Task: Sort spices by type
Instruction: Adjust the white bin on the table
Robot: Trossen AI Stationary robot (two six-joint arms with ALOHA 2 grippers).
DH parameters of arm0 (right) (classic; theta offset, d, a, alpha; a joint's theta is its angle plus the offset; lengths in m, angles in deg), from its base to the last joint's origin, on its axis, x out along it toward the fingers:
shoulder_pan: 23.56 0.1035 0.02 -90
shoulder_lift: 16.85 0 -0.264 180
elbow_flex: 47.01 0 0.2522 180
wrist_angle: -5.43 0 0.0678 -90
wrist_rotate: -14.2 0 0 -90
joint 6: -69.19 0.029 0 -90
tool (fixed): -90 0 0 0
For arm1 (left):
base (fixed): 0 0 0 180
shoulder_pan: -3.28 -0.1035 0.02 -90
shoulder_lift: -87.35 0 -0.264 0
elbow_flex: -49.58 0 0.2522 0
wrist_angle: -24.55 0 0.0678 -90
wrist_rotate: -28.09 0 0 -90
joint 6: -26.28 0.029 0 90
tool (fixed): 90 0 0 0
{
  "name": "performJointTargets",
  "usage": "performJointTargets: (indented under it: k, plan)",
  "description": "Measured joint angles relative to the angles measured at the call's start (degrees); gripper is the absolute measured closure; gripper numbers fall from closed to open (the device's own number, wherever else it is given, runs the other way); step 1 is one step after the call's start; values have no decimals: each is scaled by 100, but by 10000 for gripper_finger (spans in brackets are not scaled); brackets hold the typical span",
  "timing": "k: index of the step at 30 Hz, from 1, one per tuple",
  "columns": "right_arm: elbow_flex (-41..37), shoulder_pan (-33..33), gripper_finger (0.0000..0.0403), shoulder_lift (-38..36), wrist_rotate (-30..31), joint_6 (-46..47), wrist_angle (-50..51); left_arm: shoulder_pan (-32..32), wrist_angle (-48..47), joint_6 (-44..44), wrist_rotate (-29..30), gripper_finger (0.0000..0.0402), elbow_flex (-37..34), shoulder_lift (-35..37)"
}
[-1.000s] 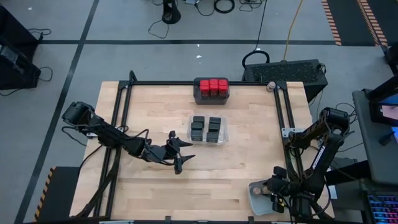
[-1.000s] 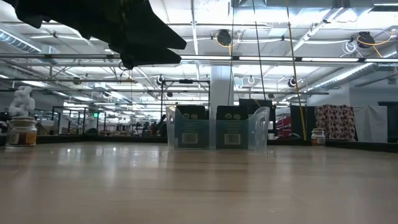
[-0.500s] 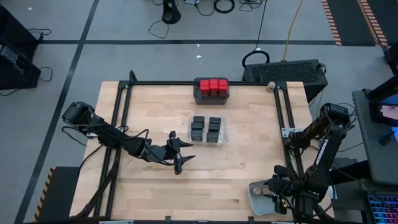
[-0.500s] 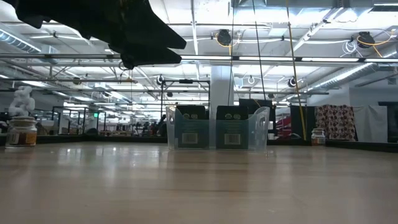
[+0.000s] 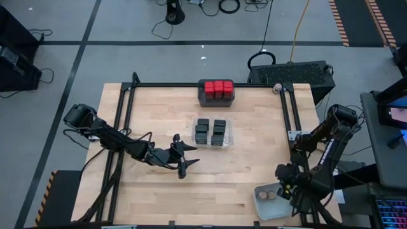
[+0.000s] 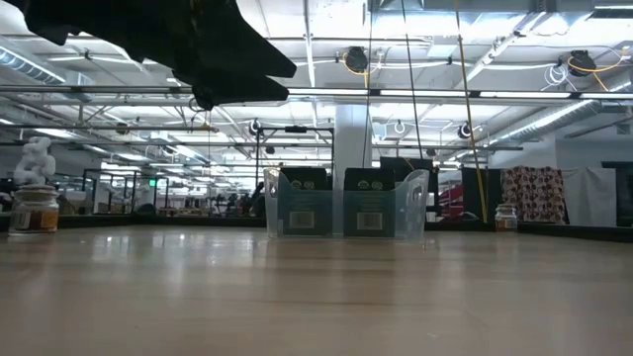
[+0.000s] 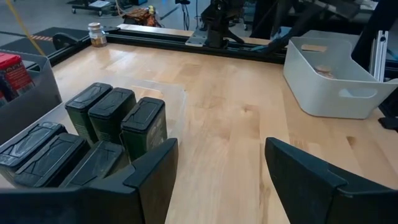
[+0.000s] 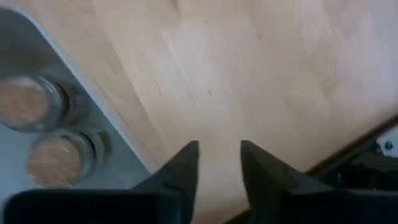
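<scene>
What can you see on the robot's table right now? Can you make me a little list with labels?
red tops: in the dark grey tray at the table's far edge
black boxes: in the clear tray, mid-table
round jars: two in the pale grey tray, near right corner
lone jar: far right corner, on the frame
left gripper: open, empty, left of the clear tray
right gripper: empty, fingers slightly apart, above the table beside the pale grey tray
</scene>
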Motion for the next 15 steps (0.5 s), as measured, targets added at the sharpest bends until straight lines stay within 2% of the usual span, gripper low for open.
performJointTargets:
  k: [5, 15]
  plan:
    - [-139, -70, 388, 0, -335, -48, -84, -4, 0, 4, 0, 155, 0, 0]
    - [-157, -66, 400, 2, -1235, -59, -311, -4, 0, 7, 0, 155, 0, 0]
